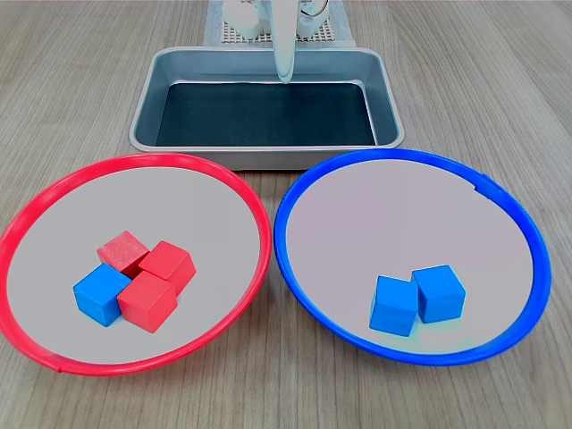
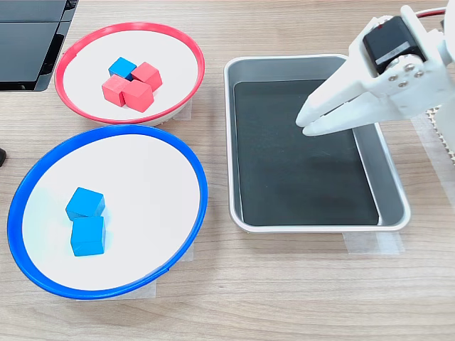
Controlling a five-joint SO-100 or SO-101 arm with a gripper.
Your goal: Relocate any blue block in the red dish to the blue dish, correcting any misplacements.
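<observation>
One small bright-blue cube (image 1: 100, 295) lies in the round red-rimmed dish (image 1: 234, 192), touching three red cubes (image 1: 147, 299).
The white gripper (image 2: 304, 122), seemingly nearly closed and empty, hovers over the rectangular metal tray (image 2: 242, 67); two blue cubes (image 1: 416, 297) occupy the round blue-rimmed dish (image 1: 402, 159).

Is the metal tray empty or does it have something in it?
Empty. The metal tray shows only its dark bare bottom in both exterior views; no cubes lie in it. The gripper hangs above it, holding nothing.

no readable text, no labels, no brands, no numbers, no signs
</observation>
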